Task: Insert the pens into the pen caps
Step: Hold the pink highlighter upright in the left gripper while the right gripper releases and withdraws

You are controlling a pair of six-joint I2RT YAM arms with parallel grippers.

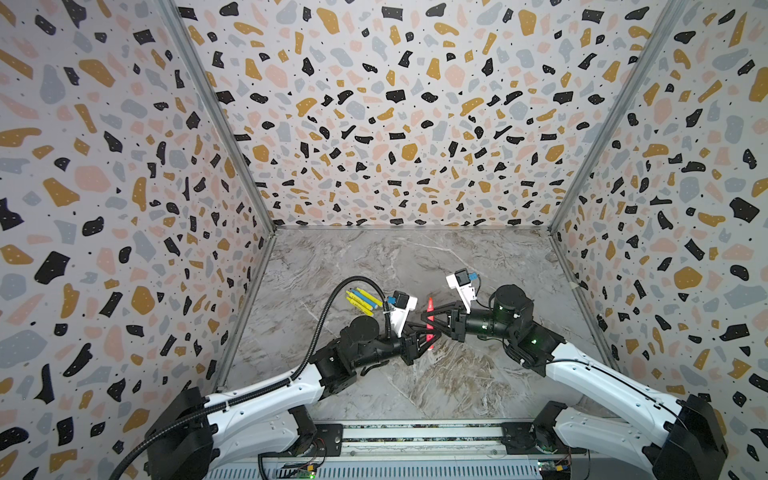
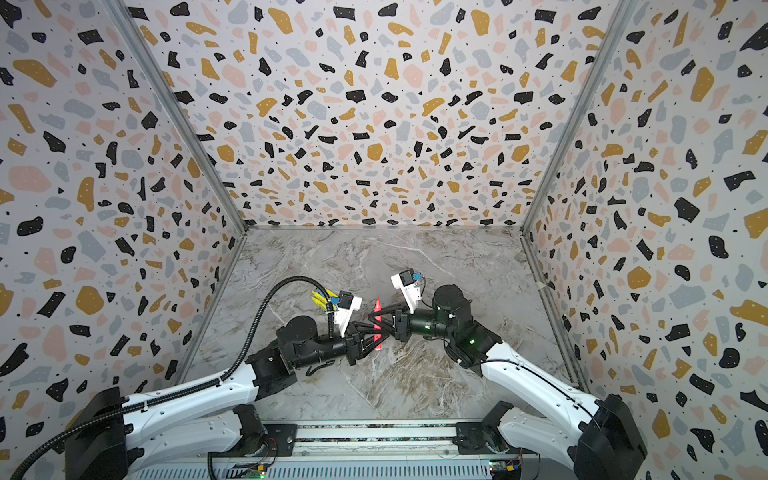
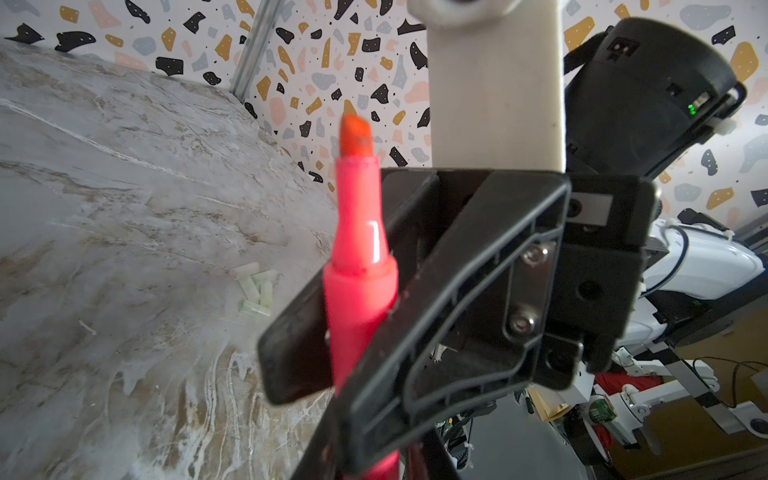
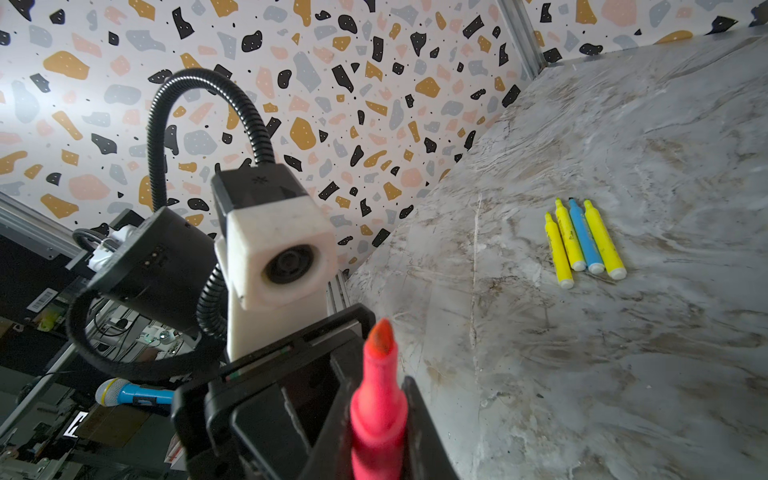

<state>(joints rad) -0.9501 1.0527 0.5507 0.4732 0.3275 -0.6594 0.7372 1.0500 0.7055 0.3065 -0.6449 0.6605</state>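
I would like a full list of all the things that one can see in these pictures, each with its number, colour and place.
pink-red pen: one, pink-red, held above the table, tip bare
yellow pens: three, yellow, lying side by side on the table's left part
blue pen: one, blue, lying between two of the yellow pens
caps: about five, pale, in a small heap on the table, seen only in the left wrist view
table: one, grey marble pattern
walls: three, pale with coloured speckles, around the table
left gripper: one, black, at the pink-red pen's rear end, grip unclear
right gripper: one, black, shut on the pink-red pen
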